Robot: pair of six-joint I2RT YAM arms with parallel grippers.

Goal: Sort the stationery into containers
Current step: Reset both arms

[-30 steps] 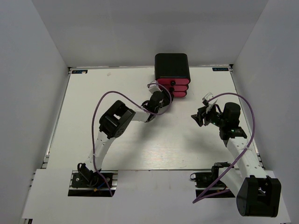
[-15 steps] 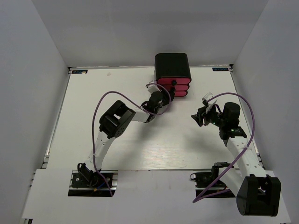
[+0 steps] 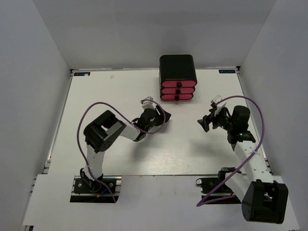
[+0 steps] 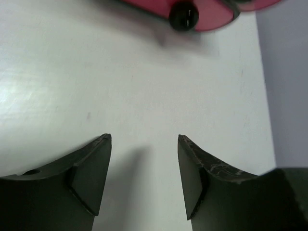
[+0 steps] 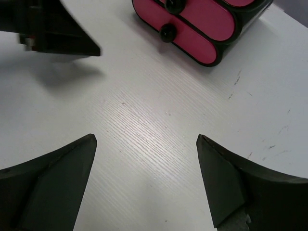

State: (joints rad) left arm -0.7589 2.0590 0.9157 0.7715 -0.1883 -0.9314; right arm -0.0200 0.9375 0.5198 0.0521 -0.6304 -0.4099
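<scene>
Left arm, change: you see the left gripper has come back from the front of the drawers, where it was a second ago, and now it is over open table, to the near-left of them. Its elbow has swung toward the left side too.
Right arm, change: it stays nearly at the same place as before.
Left gripper jaws: spread apart, with nothing between them. In the left wrist view only white table shows in the gap.
Right gripper jaws: the right gripper is also spread wide and holds nothing. It hangs to the near-right of the drawers and points toward the left.
Containers: the black cabinet stands at the far edge of the table, a little right of the middle. The three pink drawers are stacked in it, and from above their fronts look in line.
Knobs: each drawer has a black knob. You find one at the top of the left wrist view, apart from the fingertips.
Right wrist view: the drawers are at the top, and the left gripper is in the upper left corner.
</scene>
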